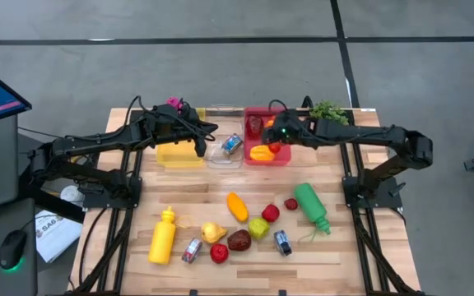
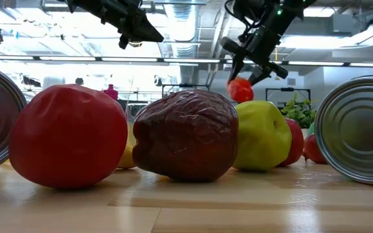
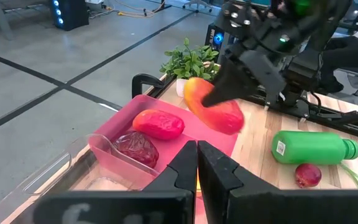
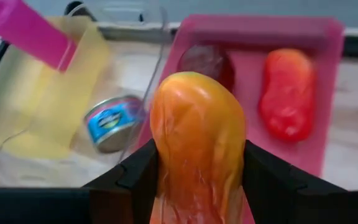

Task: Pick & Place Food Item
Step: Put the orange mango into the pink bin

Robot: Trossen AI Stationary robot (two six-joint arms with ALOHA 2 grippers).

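An orange-yellow mango with a red flush (image 4: pixel 197 140) hangs over the pink tray (image 1: pixel 257 115) at the table's far middle, with my right gripper (image 1: pixel 265 151) shut on it. In the tray lie a red fruit (image 4: pixel 288 93) and a dark red one (image 4: pixel 207 62). The left wrist view shows the mango (image 3: pixel 215 111) above the tray's right rim. My left gripper (image 1: pixel 201 146) is shut on nothing above the yellow tray (image 1: pixel 179 154); its fingers (image 3: pixel 197 163) show closed together. My right gripper pinches the mango's two long sides (image 4: pixel 160 174) between its two fingers, at the fruit's near end. The fingers (image 4: pixel 260 177) slant down from the table's right side and lie along the fruit, whose far end sticks out past them. It is lifted clear above the pink tray.
A clear tray (image 1: pixel 225 152) with a blue-labelled can (image 4: pixel 110 121) sits between the yellow and pink trays. A pink bottle (image 4: pixel 27 31) is at the yellow tray. A potted plant (image 1: pixel 329 110) stands far right. Bottles (image 1: pixel 311 205), cans and loose fruit (image 1: pixel 239 240) lie across the near half.
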